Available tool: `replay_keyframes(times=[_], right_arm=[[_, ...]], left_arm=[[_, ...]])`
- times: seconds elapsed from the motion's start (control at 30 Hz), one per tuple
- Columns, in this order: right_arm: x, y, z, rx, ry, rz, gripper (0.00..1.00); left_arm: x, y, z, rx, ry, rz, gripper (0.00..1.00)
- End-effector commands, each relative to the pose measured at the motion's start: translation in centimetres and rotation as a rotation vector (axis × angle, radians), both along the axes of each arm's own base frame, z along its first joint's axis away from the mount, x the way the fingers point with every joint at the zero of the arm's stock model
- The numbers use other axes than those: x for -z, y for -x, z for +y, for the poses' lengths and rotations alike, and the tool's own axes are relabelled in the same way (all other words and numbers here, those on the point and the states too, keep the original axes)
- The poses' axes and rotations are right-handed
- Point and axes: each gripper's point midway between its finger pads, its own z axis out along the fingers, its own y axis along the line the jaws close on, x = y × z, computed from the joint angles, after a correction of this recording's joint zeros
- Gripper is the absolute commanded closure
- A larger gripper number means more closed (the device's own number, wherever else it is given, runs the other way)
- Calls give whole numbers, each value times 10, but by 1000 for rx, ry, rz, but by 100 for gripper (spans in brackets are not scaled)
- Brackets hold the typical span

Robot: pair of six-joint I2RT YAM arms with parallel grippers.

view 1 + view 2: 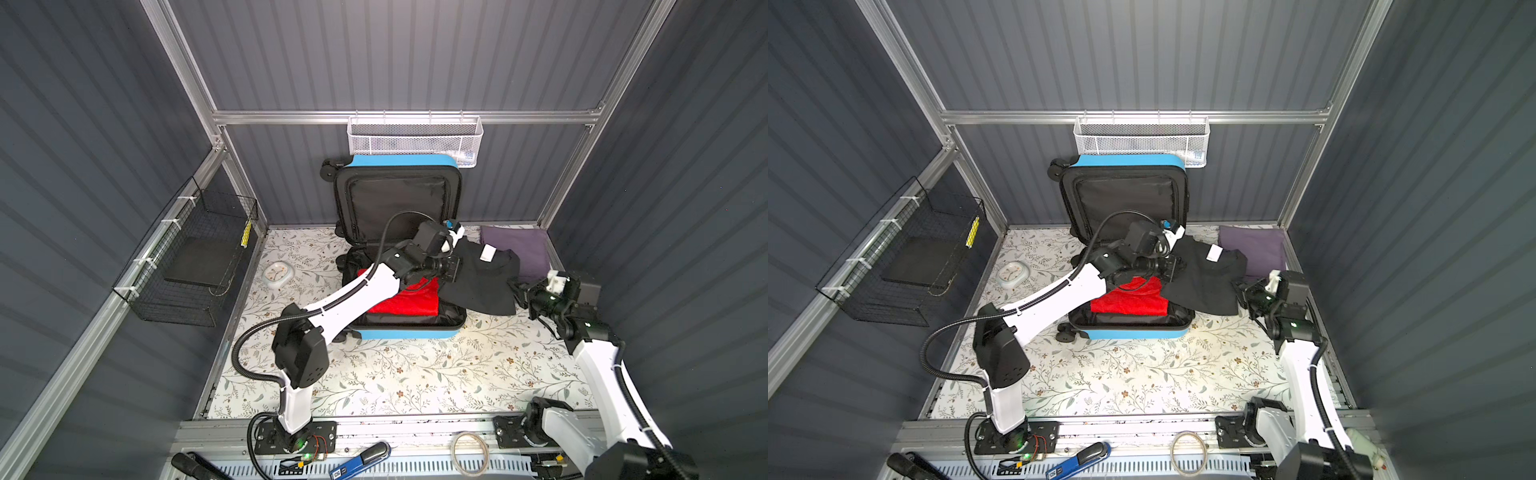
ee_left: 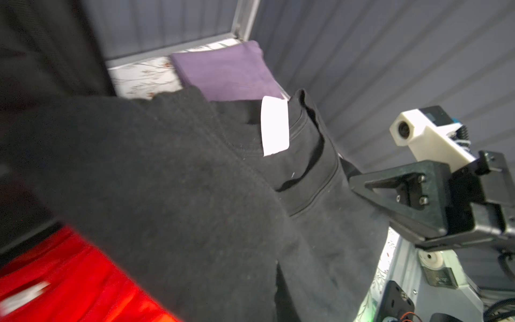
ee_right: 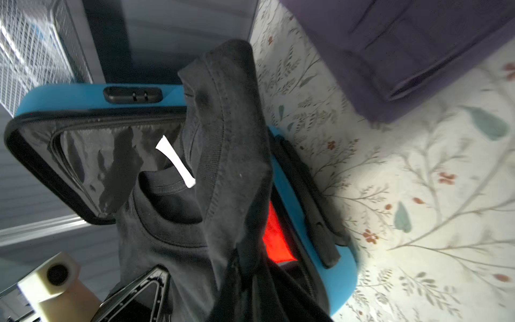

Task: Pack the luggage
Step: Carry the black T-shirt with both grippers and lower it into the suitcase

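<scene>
The left gripper [image 1: 452, 266] was closed narrow, its jaws buried in one edge of a limp black cotton T-shirt [image 1: 478, 286]. The right gripper [image 1: 518, 289] was likewise clamped tight on the opposite edge. The black T-shirt hung between them across the right rim of the luggage [image 1: 409, 332], a small bright blue hard-shell case lying open at centre frame in both top views, its lid propped against the rear wall. Fabric hid the fingertips of both grippers. The left arm covered part of the folded red garment [image 1: 415, 303] inside. Counted: two grippers, one case, three garments including a folded purple garment [image 1: 519, 249] at upper right, and two white labels [image 1: 488, 252].
</scene>
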Motion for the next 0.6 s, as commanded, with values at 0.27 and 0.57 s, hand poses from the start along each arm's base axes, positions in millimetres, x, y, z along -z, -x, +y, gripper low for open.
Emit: replay_keyframes(times=[0.27, 0.57], right_arm=[[-11, -69, 114, -197, 72, -22, 100], [35, -92, 172, -275, 119, 44, 100]], left_arm=[[-3, -33, 123, -228, -34, -67, 100], [69, -44, 183, -362, -141, 24, 100]])
